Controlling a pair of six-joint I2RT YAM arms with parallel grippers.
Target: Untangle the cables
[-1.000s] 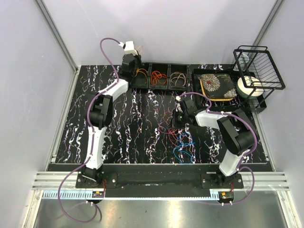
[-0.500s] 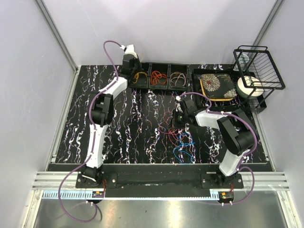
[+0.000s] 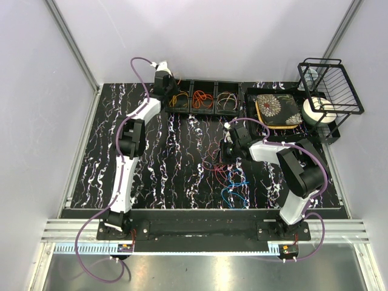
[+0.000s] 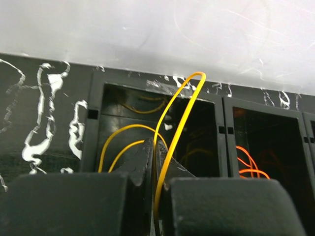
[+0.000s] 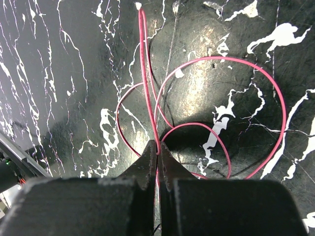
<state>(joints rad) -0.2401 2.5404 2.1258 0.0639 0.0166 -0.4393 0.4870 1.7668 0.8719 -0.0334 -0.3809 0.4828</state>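
My left gripper is shut on a yellow cable and holds it over the leftmost black bin at the back; in the top view it sits at that bin's left end. More yellow loops lie inside that bin. My right gripper is shut on a pink-red cable, whose loops lie on the table. In the top view it is mid-table, above a tangle of red and blue cables.
A row of three black bins holds sorted yellow, orange and tan loops. A patterned box, a black wire rack and a white roll stand at the back right.
My left arm has moved down, bringing the yellow cable to the leftmost bin's left end. The right arm has stayed put.
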